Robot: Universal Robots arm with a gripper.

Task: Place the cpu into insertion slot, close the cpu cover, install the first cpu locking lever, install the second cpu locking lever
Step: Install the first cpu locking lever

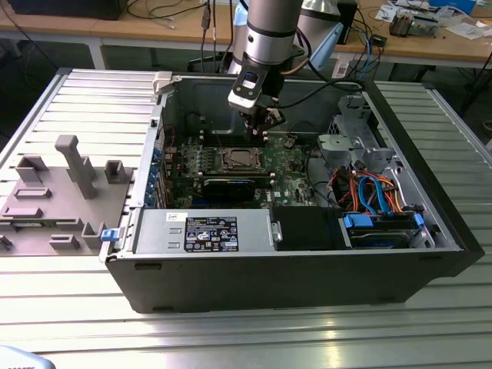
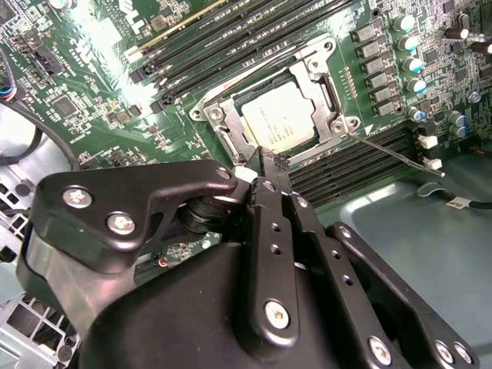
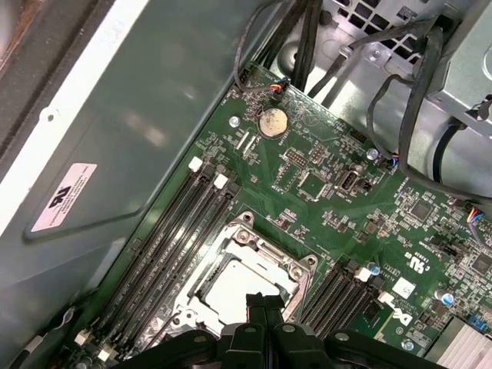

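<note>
The cpu [image 2: 278, 123] lies flat in the insertion slot [image 1: 237, 159] on the green board, its silver top showing in both wrist views [image 3: 237, 287]. The cpu cover [image 2: 320, 68] is down around it as a silvery frame [image 3: 270, 255]. A thin locking lever [image 2: 393, 154] sticks up from one socket corner. My gripper [image 2: 266, 158] hangs just over the socket's edge with its black fingers shut together and nothing between them; the exterior view has the gripper [image 1: 260, 132] inside the case, just behind the socket, and it also shows low in the first wrist view [image 3: 265, 301].
Long black memory slots [image 2: 231, 34] flank the socket on both sides. The open case [image 1: 430, 254] holds a power supply [image 1: 204, 231] at the front and a drive bay with coloured cables [image 1: 377, 192] at the exterior view's right. A grey fixture tray [image 1: 58, 196] sits outside at its left.
</note>
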